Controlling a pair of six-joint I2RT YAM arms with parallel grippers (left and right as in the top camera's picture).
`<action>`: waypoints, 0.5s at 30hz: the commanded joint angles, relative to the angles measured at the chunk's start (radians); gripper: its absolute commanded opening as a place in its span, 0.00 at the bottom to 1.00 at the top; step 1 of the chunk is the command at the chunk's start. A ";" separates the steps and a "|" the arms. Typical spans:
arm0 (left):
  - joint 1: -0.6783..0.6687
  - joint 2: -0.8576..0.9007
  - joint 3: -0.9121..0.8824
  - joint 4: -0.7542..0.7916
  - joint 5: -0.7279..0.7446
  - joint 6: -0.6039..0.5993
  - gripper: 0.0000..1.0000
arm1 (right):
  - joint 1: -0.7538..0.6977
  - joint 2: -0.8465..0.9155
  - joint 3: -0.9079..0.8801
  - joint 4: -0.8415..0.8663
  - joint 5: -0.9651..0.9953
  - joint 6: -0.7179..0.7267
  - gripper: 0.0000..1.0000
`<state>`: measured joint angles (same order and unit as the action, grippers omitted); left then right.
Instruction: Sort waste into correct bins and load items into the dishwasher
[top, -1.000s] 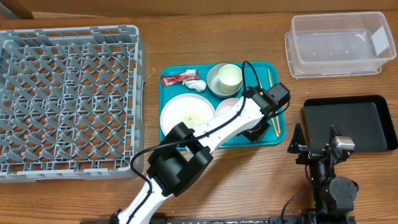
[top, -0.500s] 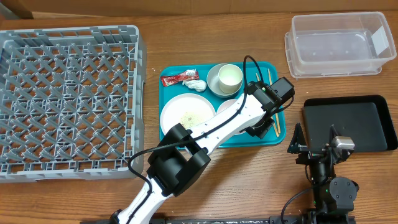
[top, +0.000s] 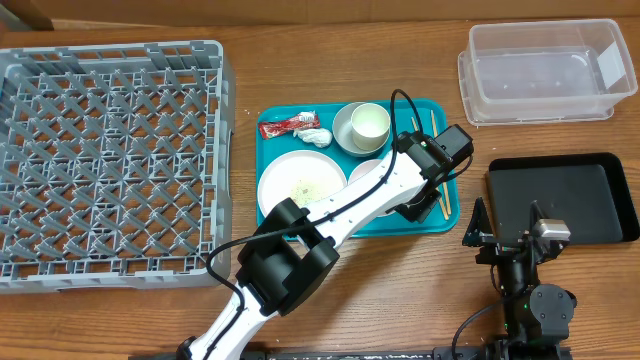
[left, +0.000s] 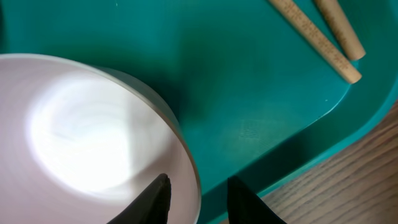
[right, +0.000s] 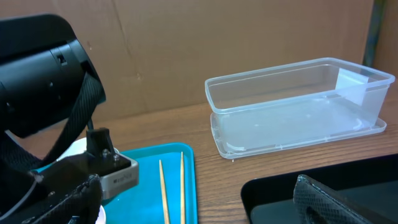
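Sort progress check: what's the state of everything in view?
left tool: open, straddling small bowl's rim
right tool: open, empty
dish rack: empty
clear tub: empty
black tray: empty
teal tray: loaded
red wrapper: on teal tray
tissue wad: on teal tray
cup: upright in steel bowl
steel bowl: upright, holds cup
scrap plate: flat, food scraps on it
small bowl: on teal tray
chopsticks: flat on teal tray

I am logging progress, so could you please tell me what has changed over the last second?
The left gripper shifted slightly toward the teal tray's far right corner, near the chopsticks. Its fingers straddle the small white bowl's rim without lifting it. Nothing was picked up or released. Everything else, including the open right gripper, stayed put.
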<state>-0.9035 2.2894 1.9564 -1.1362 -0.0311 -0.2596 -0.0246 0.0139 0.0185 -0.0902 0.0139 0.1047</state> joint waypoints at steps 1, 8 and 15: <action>-0.007 0.000 -0.024 0.005 -0.002 -0.018 0.33 | -0.003 -0.011 -0.011 0.006 -0.002 0.004 1.00; -0.007 0.000 -0.025 0.011 -0.001 -0.019 0.29 | -0.003 -0.011 -0.011 0.006 -0.002 0.004 1.00; -0.007 0.000 -0.042 0.026 0.006 -0.033 0.26 | -0.003 -0.011 -0.011 0.006 -0.002 0.004 1.00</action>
<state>-0.9035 2.2894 1.9324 -1.1175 -0.0307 -0.2718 -0.0246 0.0139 0.0185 -0.0902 0.0143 0.1043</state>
